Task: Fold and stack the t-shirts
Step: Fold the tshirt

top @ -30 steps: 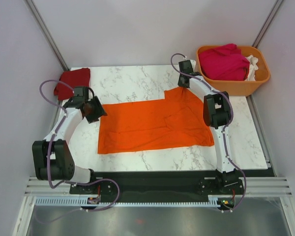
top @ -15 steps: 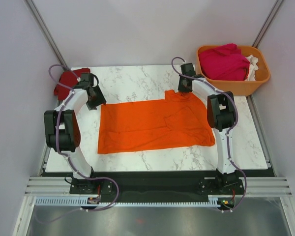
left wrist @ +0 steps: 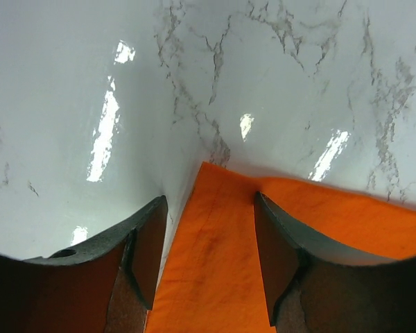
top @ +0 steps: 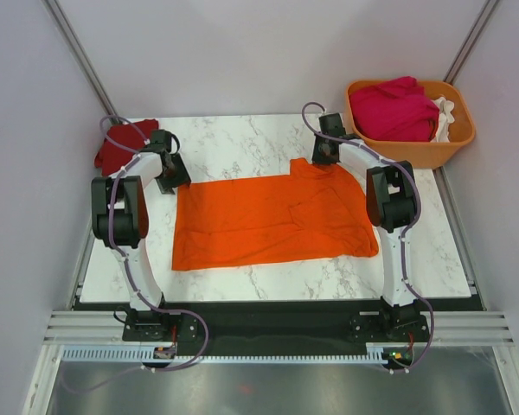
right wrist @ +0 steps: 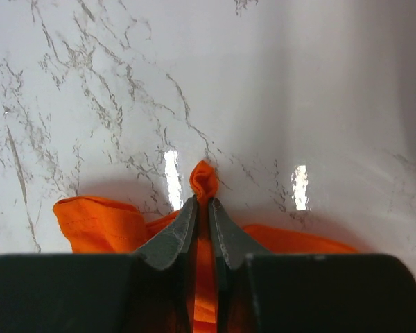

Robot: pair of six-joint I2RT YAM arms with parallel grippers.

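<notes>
A bright orange t-shirt (top: 268, 220) lies spread flat across the middle of the marble table (top: 242, 138). My left gripper (top: 175, 179) is open, its jaws astride the shirt's far-left corner (left wrist: 211, 236). My right gripper (top: 321, 158) is shut on a pinched fold of the shirt's far-right edge (right wrist: 204, 179). A dark red t-shirt (top: 121, 147) lies bunched at the table's far-left corner. A magenta t-shirt (top: 396, 110) and a white one (top: 446, 115) sit in the orange basket (top: 415, 154).
The orange plastic basket stands on the table's far-right corner, close behind my right arm. Grey walls close in on both sides. The black base rail runs along the near edge.
My left arm has come down to the shirt's far-left corner. My right gripper has shifted slightly toward the table's near side.
</notes>
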